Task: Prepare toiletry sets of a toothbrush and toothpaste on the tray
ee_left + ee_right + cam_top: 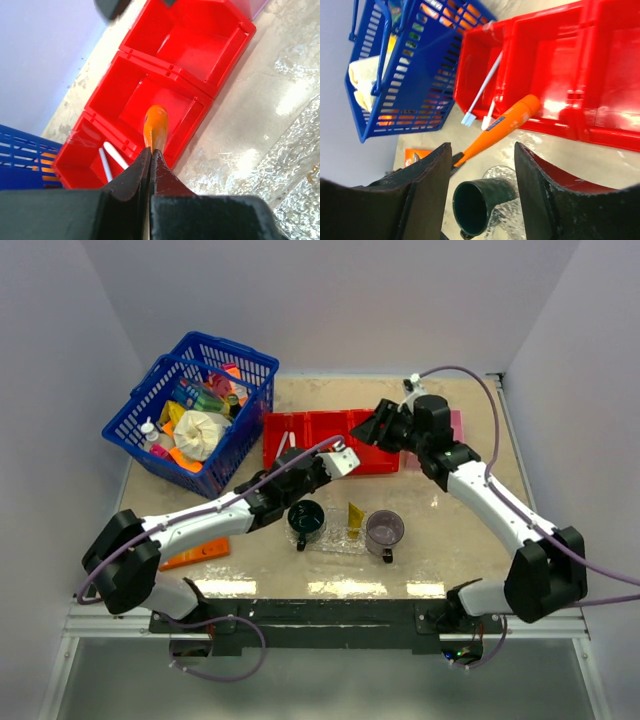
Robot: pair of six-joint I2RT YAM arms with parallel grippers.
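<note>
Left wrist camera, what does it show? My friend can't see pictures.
Two black fingers pinch the flat end of a small orange tapered tube, pointing toward a red plastic three-compartment bin. Two white toothbrushes lie in its end compartment, next to a blue plastic basket.

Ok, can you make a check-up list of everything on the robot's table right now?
Surface: beige table, shiny patches, nothing spilled seen.
Job's things: orange tube pinched by the left gripper at the red bin's front wall; two white toothbrushes in its end compartment; yellow tube on the clear tray.
Clutter: dark green cup and purple cup at the tray's ends; blue basket, full; orange razor pack; pink box.
Grippers: left shut on the orange tube; right gripper open, empty.
Cables: purple cables along both arms, no snag seen.
Surroundings: grey walls, nothing seen.
</note>
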